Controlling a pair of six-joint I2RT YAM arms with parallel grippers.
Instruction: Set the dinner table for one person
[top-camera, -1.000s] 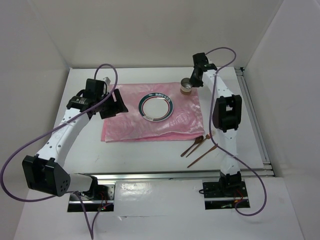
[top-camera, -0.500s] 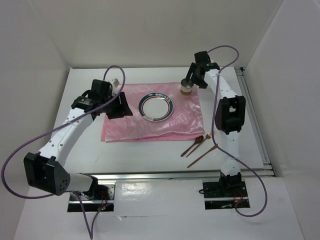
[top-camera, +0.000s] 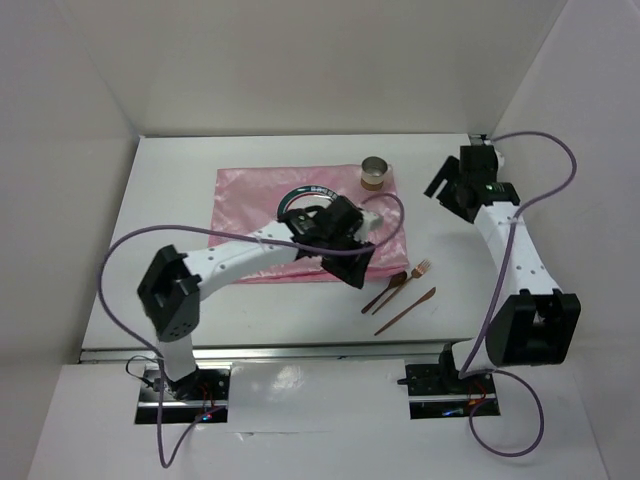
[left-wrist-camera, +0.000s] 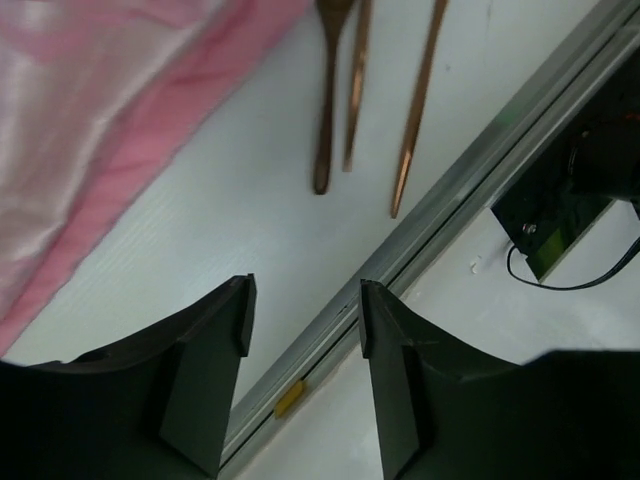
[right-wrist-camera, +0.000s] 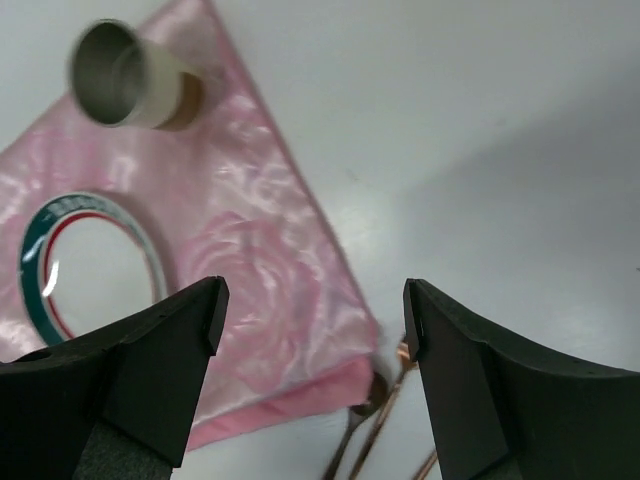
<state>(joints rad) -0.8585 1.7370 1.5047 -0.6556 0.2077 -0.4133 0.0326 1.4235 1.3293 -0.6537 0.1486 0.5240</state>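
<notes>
Cutlery (top-camera: 396, 293) of copper colour is laid on the bare white counter (top-camera: 170, 200), just beside the near right corner of the pink cloth (top-camera: 245, 195). The counter is spread beneath both arms, and a silver rail is seen along its near edge. On the cloth, a green-rimmed plate (top-camera: 312, 189) is partly hidden by the left arm, and a metal cup (top-camera: 375, 174) is stood at the far right corner. The left hand (top-camera: 350, 262) is held over the cloth's near edge, fingers spread, nothing gripped. The right hand (top-camera: 447, 186) is held above bare counter to the right of the cup, likewise spread and empty.
</notes>
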